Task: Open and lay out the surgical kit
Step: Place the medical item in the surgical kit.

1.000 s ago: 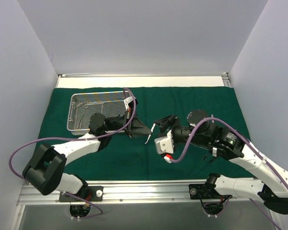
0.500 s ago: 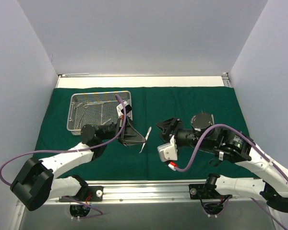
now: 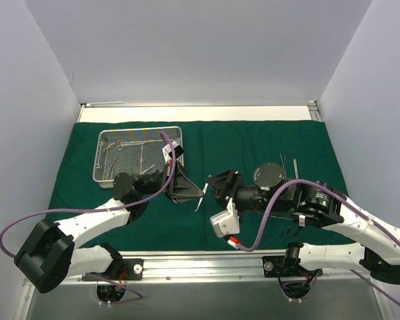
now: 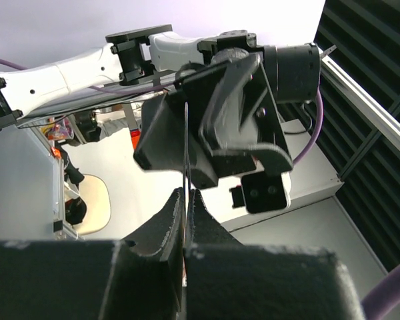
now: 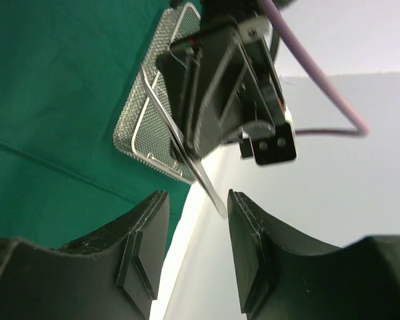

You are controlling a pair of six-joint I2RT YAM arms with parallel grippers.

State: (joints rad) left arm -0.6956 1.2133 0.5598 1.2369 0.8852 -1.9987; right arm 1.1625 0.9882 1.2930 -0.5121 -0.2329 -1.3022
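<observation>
There is one green cloth [image 3: 253, 137] and one wire tray [image 3: 140, 129]; the thin steel tools inside the tray are too fine to count. Two robot arms show, each with one gripper: the left gripper [image 3: 200, 192] and the right gripper [image 3: 213, 188]. One held tool [image 3: 199, 203] sits between them. Two loose tools lie on the cloth, a first tool [image 3: 282, 160] and a second tool [image 3: 295, 165]. There are two purple cables [image 3: 53, 213].

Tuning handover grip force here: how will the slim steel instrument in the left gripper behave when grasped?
Probably stiff: the slim steel instrument juts straight from the left gripper without sagging. Likely light, since a pinch near its middle carries it. Its thin, shiny metal could slip or pivot once the open right gripper closes.
</observation>
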